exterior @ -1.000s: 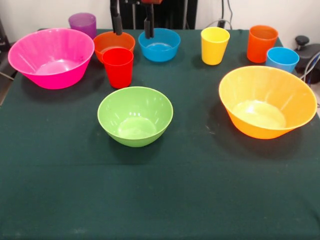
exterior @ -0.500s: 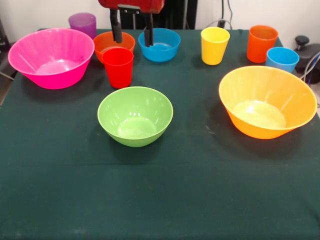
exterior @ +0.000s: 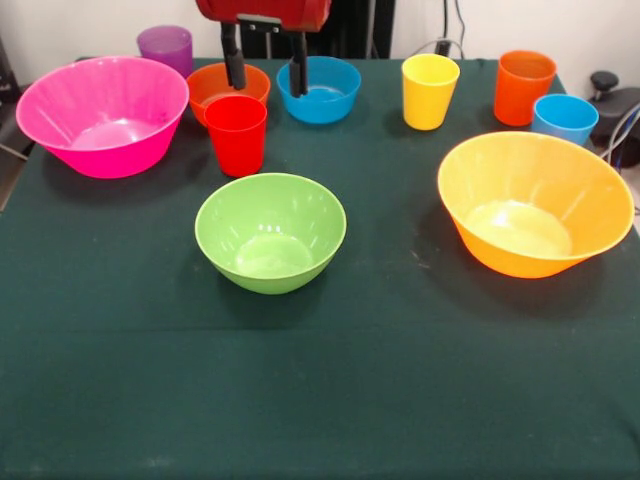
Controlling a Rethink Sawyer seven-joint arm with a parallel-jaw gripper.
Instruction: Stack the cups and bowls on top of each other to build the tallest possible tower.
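Red cup (exterior: 236,133) just below open claw (exterior: 267,77)

open-fingered gripper (exterior: 267,75) above small orange bowl (exterior: 222,84)

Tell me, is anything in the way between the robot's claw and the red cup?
Nothing visible is. The gripper hangs open above the gap between the small orange bowl and small blue bowl. The red cup stands just in front of the orange bowl, its top uncovered.

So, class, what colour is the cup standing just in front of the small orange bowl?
Red: the cup shows best in the front view.
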